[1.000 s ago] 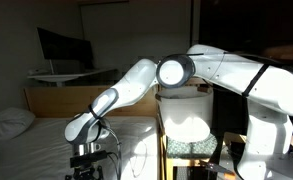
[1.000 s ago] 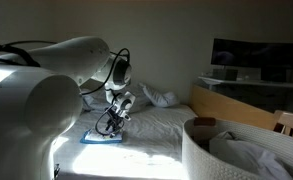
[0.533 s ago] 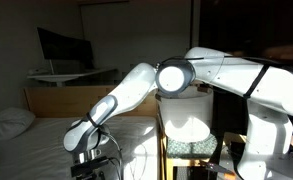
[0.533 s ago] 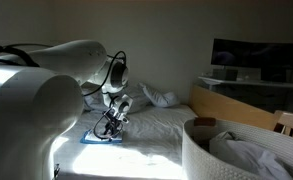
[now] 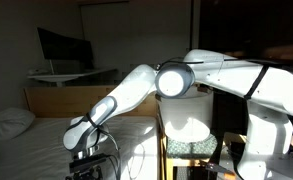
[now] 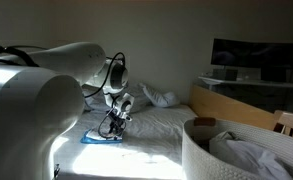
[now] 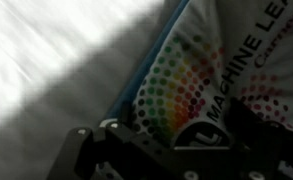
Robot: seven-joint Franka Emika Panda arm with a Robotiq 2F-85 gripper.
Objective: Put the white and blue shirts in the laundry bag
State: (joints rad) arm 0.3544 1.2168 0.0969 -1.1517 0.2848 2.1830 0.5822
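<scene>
Inside the laundry bag [image 6: 197, 152] lies white cloth [image 6: 250, 156].

shirt [image 6: 99, 138] lies flat on the bed [image 6: 161, 128], near the side closest to the arm [image 6: 66, 60]. gripper [image 6: 112, 126] sits directly over it; can't tell if it touches. wrist view: shirt [image 7: 221, 70] on the right, sheet [image 7: 56, 60] on the left. pillow [image 6: 161, 97] lies further up the bed, toward the headboard [image 6: 236, 100]. monitor [image 6: 256, 58] stands behind the headboard. laundry bag [image 6: 193, 145] stands off the bed, in the near right corner of an exterior view, with crumpled fabric [image 6: 251, 155] inside. in an exterior view the laundry bag [image 5: 186, 125] is right of the bed, between it and the robot base [image 5: 264, 140]; pillow [image 5: 6, 122] far left.
</scene>
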